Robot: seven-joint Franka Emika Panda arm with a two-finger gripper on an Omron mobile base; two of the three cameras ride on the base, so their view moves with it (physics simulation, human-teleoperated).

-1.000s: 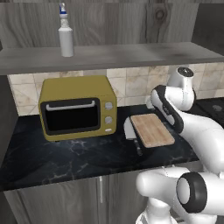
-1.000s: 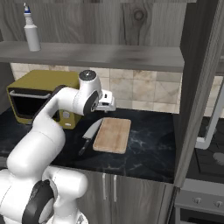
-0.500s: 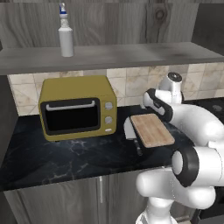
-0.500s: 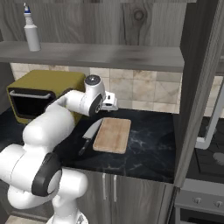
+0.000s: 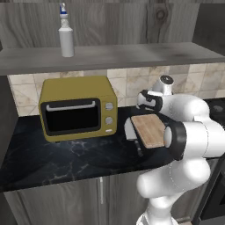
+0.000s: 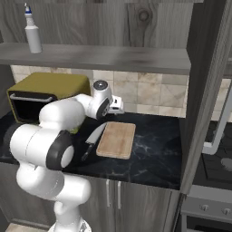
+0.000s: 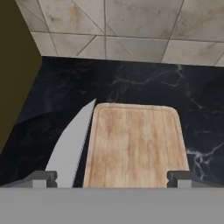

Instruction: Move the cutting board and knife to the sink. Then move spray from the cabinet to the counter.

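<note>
The light-brown cutting board [image 5: 149, 129] [image 6: 117, 139] lies flat on the black counter [image 5: 66, 154], right of the yellow oven. The knife [image 5: 132, 132] [image 6: 95, 138] rests against its left edge, grey blade toward the wall. My gripper [image 5: 144, 101] [image 6: 118, 107] hovers over the board's back end and stands open, holding nothing. In the hand view the board [image 7: 133, 144] and the knife blade [image 7: 72, 146] lie between the fingertips [image 7: 43, 178] of the gripper [image 7: 112, 179]. The white spray [image 5: 66, 35] [image 6: 32, 34] stands upright on the cabinet shelf [image 5: 132, 55]. The sink is out of view.
The yellow oven [image 5: 79, 107] [image 6: 45, 90] stands on the counter close to the knife. The tiled wall [image 7: 131, 26] is just behind the board. A tall grey panel [image 6: 204, 90] bounds the counter on the right, with a stove [image 6: 213, 181] beyond it.
The arm's elbow has risen and moved toward the counter and the hand has shifted slightly over the board's back end. Board, knife and spray have not moved. The gripper stays open.
</note>
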